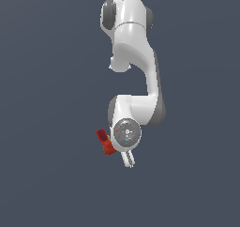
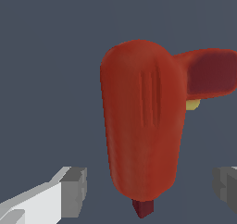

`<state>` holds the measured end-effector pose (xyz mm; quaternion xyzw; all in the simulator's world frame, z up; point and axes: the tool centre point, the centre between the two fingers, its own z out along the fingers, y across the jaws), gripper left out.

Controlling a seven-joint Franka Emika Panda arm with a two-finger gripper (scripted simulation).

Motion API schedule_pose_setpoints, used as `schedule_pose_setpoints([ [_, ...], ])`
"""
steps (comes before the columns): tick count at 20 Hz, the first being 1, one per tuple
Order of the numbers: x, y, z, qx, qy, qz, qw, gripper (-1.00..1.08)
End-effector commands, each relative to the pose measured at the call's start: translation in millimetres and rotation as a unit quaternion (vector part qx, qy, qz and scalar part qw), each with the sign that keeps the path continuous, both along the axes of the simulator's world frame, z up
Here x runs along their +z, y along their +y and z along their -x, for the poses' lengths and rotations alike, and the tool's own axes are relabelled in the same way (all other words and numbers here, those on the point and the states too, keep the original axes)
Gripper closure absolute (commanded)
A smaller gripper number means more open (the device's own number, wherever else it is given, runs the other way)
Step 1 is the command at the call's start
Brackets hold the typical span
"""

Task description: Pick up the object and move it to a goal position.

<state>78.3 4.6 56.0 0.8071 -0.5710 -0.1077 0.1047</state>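
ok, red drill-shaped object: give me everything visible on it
The red drill-shaped object is L-shaped with a smooth, plastic-looking red-orange body bearing three shallow grooves, a darker red handle branching off one end, a small yellow patch at the joint and a dark tip. It sits between the open gripper's fingers, apparently untouched.
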Motion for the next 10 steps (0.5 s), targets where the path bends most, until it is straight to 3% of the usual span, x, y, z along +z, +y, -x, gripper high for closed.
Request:
schedule_pose_setpoints([
  [1,-0.8,0.1,-0.3,-0.005,0.001,0.002,1.0000,-1.00],
  [10,-17.1,-0.8,5.1,-0.004,0.001,0.002,1.0000,-1.00],
])
